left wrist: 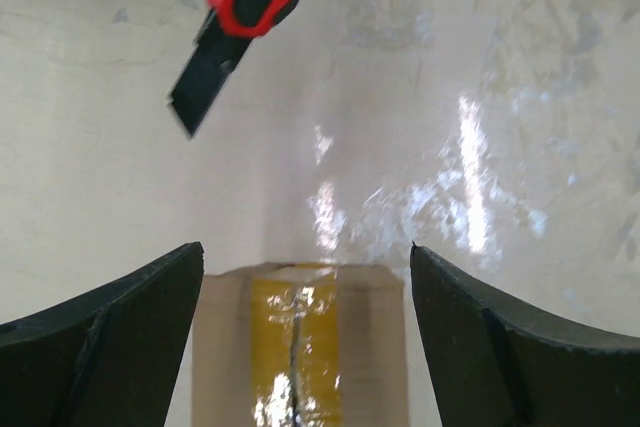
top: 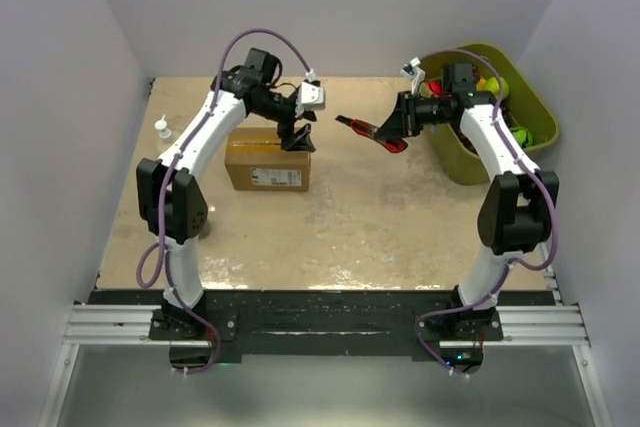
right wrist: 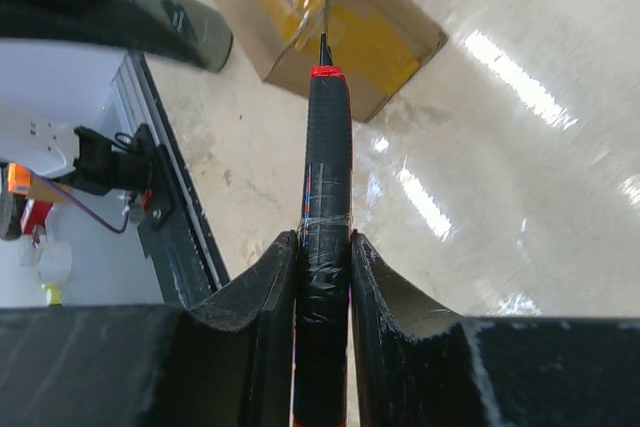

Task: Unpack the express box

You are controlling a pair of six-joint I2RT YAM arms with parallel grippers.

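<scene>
The express box (top: 262,162) is a brown carton lying at the table's left middle, with a white label on its near side. Yellowish tape (left wrist: 300,347) runs along its top and shows a dark slit down the centre. My left gripper (top: 297,137) hovers open over the box's right end, its fingers (left wrist: 130,337) above the box (left wrist: 372,357) and pointing right, past it. My right gripper (top: 397,125) is shut on a red and black utility knife (top: 368,131). The knife (right wrist: 325,177) has its blade out and points toward the box (right wrist: 385,42). The knife's tip (left wrist: 205,77) hangs above the table to the right of the box.
An olive green bin (top: 462,159) with colourful items stands at the back right, behind my right arm. A small white bottle (top: 161,128) sits near the left wall. Grey walls close the table on three sides.
</scene>
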